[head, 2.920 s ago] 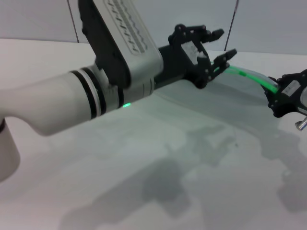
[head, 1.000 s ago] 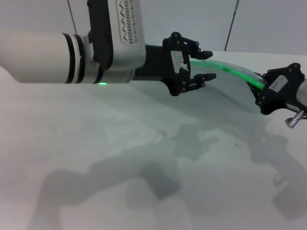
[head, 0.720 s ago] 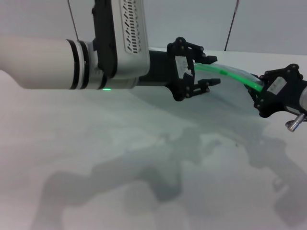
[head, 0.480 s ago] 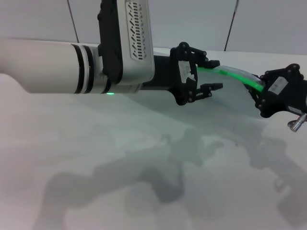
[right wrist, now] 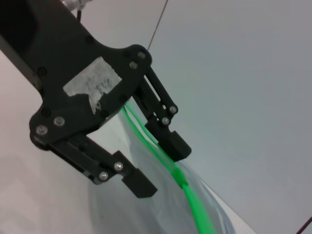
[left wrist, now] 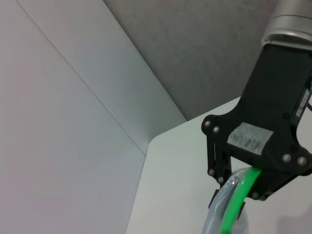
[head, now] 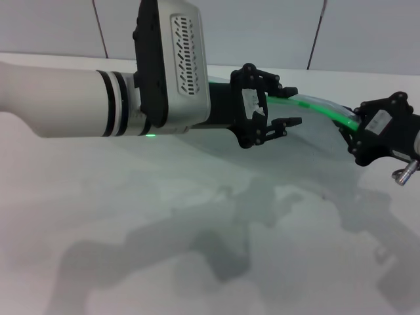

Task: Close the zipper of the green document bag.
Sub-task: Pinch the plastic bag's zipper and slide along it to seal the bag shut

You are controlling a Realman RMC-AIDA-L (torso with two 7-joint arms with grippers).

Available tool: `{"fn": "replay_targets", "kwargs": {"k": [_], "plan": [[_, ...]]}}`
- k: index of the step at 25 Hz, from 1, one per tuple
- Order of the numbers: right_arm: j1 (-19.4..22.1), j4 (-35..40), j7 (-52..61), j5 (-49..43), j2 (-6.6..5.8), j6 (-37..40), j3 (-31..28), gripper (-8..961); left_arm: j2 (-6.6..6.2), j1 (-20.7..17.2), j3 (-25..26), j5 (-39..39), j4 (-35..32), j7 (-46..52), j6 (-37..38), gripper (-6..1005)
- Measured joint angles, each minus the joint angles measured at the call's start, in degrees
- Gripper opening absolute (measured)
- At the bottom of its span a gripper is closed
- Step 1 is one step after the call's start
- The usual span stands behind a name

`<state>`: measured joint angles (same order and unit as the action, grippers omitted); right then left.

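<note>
The green document bag [head: 315,134] is a translucent pale pouch held up off the white table. Its zipper [head: 321,107] is a bright green strip arching along the top edge. In the head view my left gripper [head: 295,105] reaches in from the left and stands open. One finger is above and one below the strip's left part, and neither is pressed on it. The right wrist view shows the same open left gripper [right wrist: 163,168], with a small slider [right wrist: 180,176] on the zipper [right wrist: 195,207] just past its fingers. My right gripper [head: 359,131] is shut on the bag's right end, also visible as the right gripper [left wrist: 243,189].
The white table [head: 197,216] spreads below both arms, carrying their shadows. A grey panelled wall [head: 262,33] stands behind the table's far edge. My bulky left forearm [head: 98,98] crosses the left half of the head view.
My left gripper has shifted down, staying open. The right gripper has kept its hold, barely moving.
</note>
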<state>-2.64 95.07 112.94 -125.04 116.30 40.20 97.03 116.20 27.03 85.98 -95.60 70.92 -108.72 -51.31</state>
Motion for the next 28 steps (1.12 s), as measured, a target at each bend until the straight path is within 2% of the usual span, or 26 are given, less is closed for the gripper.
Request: {"fn": "replay_targets", "kwargs": {"k": [12, 17, 21, 28], "plan": [[-0.3, -0.3, 0.0, 0.1, 0.05, -0.3, 0.1, 56, 0.26, 0.2, -0.8, 0.7, -0.1, 0.5, 1.4, 386], [-0.5, -0.3, 0.0, 0.1, 0.06, -0.3, 0.1, 55, 0.24, 0.4, -3.2, 1.8, -0.8, 0.3, 4.0, 370], [-0.6, -0.5, 0.0, 0.1, 0.06, -0.3, 0.1, 54, 0.08, 0.5, -5.5, 0.5, -0.8, 0.0, 6.5, 356], [-0.7, -1.0, 0.0, 0.2, 0.01, -0.3, 0.1, 52, 0.07, 0.6, -6.2, -2.0, -0.4, 0.0, 7.0, 333]]}}
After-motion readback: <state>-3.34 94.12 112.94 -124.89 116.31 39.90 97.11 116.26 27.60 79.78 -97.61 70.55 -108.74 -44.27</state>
